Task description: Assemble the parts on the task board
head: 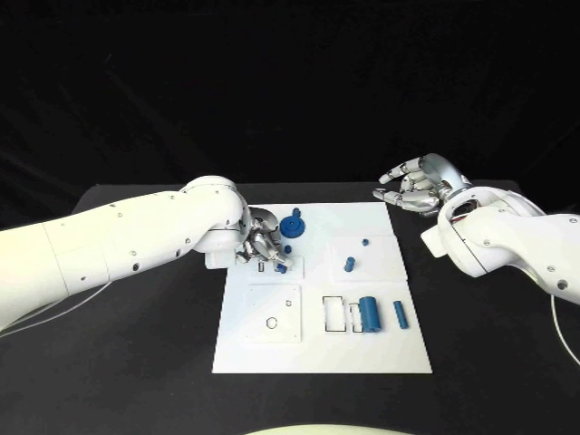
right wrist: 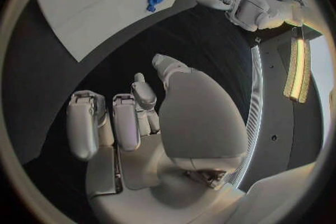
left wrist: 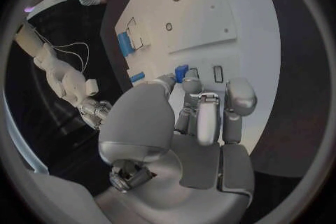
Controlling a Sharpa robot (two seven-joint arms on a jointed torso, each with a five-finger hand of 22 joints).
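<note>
The white task board (head: 323, 358) lies mid-counter (head: 120, 362), its long axis running away from the robot. The left robot hand (head: 262, 243) reaches down over the board's far-left part, fingertips closing over a small blue part (head: 280, 265) there. A blue gear (head: 292, 225) sits just beyond. The right robot hand (head: 419, 184) hovers off the board's far-right corner, released, fingers loosely curled around nothing.

The left robot hand (head: 262, 243) covers part of the task board (head: 323, 358); whether its fingertips grip a blue part (head: 281, 266) is unclear.
</note>
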